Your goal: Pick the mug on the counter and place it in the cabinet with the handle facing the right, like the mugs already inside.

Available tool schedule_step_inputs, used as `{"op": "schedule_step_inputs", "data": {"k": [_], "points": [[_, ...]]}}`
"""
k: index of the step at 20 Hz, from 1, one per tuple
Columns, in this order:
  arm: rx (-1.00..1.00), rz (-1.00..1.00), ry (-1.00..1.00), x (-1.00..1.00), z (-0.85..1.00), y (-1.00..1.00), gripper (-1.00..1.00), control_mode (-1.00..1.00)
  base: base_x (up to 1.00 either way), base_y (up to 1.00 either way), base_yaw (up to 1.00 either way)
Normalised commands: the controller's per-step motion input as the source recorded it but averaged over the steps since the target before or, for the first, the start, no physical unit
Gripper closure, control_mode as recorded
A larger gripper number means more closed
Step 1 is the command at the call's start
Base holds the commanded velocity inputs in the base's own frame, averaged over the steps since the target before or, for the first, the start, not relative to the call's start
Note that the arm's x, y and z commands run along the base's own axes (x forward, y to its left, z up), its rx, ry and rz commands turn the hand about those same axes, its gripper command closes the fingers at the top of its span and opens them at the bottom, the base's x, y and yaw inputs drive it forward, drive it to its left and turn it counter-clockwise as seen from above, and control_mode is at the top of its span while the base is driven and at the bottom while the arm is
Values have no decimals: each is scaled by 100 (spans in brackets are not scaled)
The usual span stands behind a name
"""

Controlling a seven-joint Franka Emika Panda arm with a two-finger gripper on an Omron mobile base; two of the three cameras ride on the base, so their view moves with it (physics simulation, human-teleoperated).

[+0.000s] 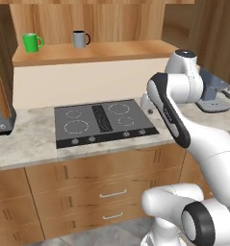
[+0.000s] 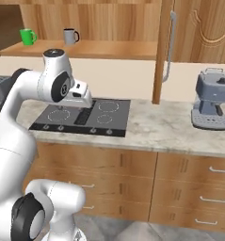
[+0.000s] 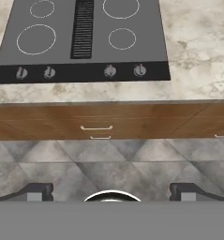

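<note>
The arm [image 1: 184, 115] is folded up tight over the floor in front of the counter [image 2: 161, 129], elbow high, forearm angled down, wrist tucked back short of the hob's [image 1: 102, 122] near edge. From the hand camera the gripper [image 3: 111, 192] looks down past the counter lip at drawer fronts [image 3: 97, 123] and grey floor tiles, and its two finger tips [image 3: 36, 191] stand wide apart with nothing between them. Beyond the wrist lies the dark four-ring hob, its knobs in a row along the near side. A grey coffee machine [image 2: 212, 101] sits on the counter well to the right. Further back and up, the cabinet [image 1: 95, 50] stands open, its dark door [image 2: 163, 52] swung out edge-on. On its shelf, a bright green mug [image 1: 31, 42] sits at the left, handle pointing right, and a grey mug [image 1: 80, 39] with a dark handle, also turned right, stands a little apart to its right.
</note>
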Motion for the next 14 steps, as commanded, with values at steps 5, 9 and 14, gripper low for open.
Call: {"op": "schedule_step_inputs", "data": {"k": [5, 9, 14], "points": [[0, 0, 0, 0, 0, 0, -100, 100, -57, -28, 0], [0, 0, 0, 0, 0, 0, -100, 100, -34, -60, 1], [0, 0, 0, 0, 0, 0, -100, 100, 5, -92, 6]]}}
